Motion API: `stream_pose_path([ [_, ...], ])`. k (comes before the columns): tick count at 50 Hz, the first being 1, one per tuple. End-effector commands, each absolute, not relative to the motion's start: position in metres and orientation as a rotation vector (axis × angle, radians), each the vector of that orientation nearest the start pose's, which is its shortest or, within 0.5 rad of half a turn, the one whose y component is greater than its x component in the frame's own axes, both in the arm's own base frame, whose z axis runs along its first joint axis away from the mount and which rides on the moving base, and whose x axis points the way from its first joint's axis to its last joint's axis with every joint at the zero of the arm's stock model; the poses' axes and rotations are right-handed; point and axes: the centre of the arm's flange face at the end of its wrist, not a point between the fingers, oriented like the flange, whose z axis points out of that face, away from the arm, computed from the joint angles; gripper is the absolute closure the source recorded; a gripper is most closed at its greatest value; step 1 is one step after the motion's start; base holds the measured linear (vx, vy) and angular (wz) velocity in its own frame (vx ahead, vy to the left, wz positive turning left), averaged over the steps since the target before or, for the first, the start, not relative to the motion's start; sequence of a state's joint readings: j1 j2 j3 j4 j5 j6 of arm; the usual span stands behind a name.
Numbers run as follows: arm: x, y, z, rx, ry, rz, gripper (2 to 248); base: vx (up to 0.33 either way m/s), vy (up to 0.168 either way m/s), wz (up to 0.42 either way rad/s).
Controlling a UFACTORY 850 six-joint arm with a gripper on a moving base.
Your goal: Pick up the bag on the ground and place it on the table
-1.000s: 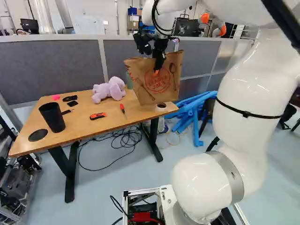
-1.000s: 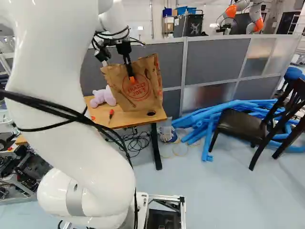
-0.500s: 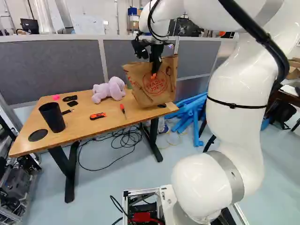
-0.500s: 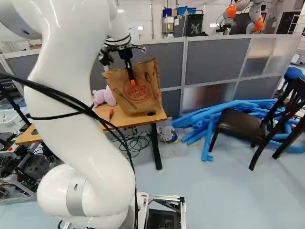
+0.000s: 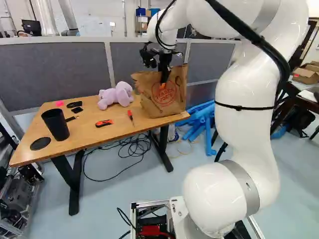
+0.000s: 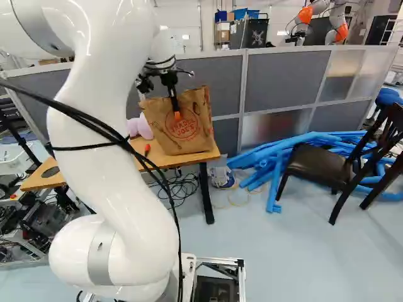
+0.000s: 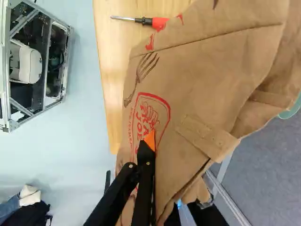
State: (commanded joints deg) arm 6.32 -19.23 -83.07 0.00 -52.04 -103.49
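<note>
In the left base view the paper bag [image 5: 174,102] is at the three-o'clock end of the table [image 5: 84,130], its foot down at the wood, though whether it bears fully there I cannot tell, and the black gripper [image 5: 163,85] comes in from twelve o'clock, pinching the bag's wall near the rim. The wrist view shows one orange pad [image 7: 150,140] against the printed face, the other finger out of sight behind paper. From the bag, the plush toy [image 5: 115,96] lies at nine o'clock, the screwdriver [image 5: 130,115] at eight.
</note>
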Motion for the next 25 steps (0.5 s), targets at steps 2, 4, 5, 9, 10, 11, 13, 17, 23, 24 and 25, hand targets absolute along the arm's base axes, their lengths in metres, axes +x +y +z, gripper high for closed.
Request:
stream_pose_path([
  [2, 0.5922, 0.0656, 0.5901, 1.714, 2.439, 0.202, 229, 0.000, 0.000, 0.000],
  [4, 0.5925, 0.0656, 0.5895, 1.715, 2.440, 0.201, 229, 0.000, 0.000, 0.000],
  [5, 0.5926, 0.0656, 0.5893, 1.715, 2.440, 0.201, 229, 0.000, 0.000, 0.000],
  [9, 0.5928, 0.0656, 0.5888, 1.715, 2.441, 0.200, 229, 0.000, 0.000, 0.000],
  [10, 0.5929, 0.0656, 0.5888, 1.715, 2.441, 0.200, 229, 0.000, 0.000, 0.000],
  [11, 0.5929, 0.0656, 0.5888, 1.715, 2.441, 0.200, 229, 0.000, 0.000, 0.000],
  [13, 0.5929, 0.0656, 0.5888, 1.715, 2.441, 0.200, 229, 0.000, 0.000, 0.000],
  [17, 0.5929, 0.0656, 0.5888, 1.715, 2.441, 0.200, 229, 0.000, 0.000, 0.000],
  [23, 0.5929, 0.0656, 0.5888, 1.715, 2.441, 0.200, 225, 0.000, 0.000, 0.000],
  [24, 0.5929, 0.0656, 0.5888, 1.715, 2.441, 0.200, 225, 0.000, 0.000, 0.000],
  [25, 0.5929, 0.0656, 0.5888, 1.715, 2.441, 0.200, 196, 0.000, 0.000, 0.000],
])
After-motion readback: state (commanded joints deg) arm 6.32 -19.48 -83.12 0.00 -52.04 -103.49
